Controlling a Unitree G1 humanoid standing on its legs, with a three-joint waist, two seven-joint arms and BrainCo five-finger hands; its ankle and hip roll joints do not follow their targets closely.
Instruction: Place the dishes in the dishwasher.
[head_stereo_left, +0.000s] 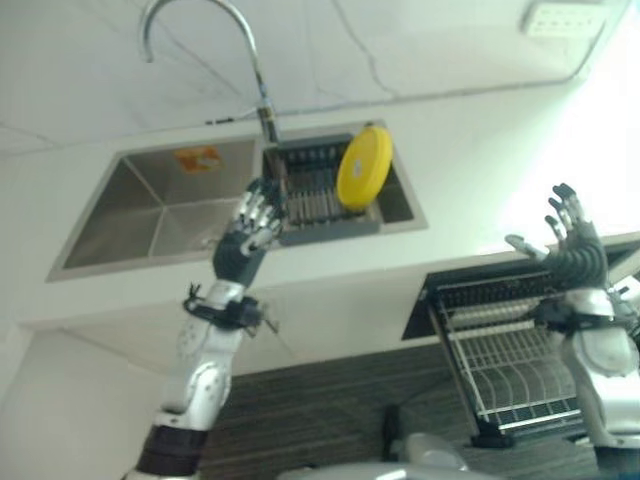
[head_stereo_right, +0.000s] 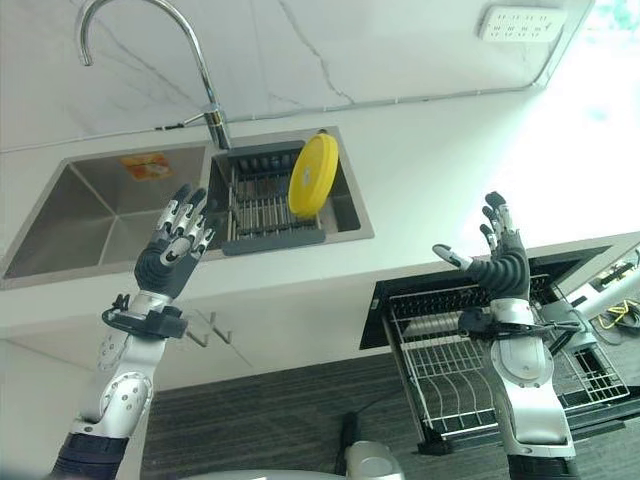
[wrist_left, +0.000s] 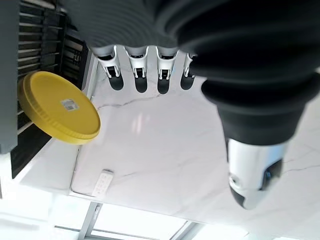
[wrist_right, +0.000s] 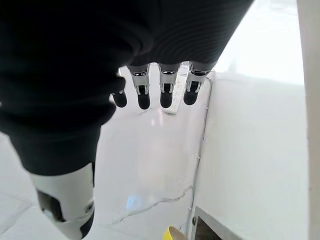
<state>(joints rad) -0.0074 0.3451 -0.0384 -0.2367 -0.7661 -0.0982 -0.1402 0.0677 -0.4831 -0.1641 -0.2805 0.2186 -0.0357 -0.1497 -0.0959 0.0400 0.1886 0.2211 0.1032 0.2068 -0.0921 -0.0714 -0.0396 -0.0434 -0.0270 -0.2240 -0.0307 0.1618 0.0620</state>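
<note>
Taking the round yellow plastic plate (head_stereo_right: 313, 175) by its upper rim suits you: light, stiff, likely slick. Left hand (head_stereo_right: 176, 243) and right hand (head_stereo_right: 497, 262) both spread, empty.

sink (head_stereo_right: 90, 215) left in counter | drain rack (head_stereo_right: 265, 215) in sink's right side, plate (head_stereo_right: 313, 175) on edge in it | faucet (head_stereo_right: 150, 45) behind | dishwasher rack (head_stereo_right: 470, 355) lower right, below counter

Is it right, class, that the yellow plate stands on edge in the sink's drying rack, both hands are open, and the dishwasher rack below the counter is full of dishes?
One part is wrong: the dishwasher rack is pulled out but empty, as the right eye view shows. The rest holds: the yellow plate stands on edge in the drying rack, and the left hand and right hand are open.
</note>
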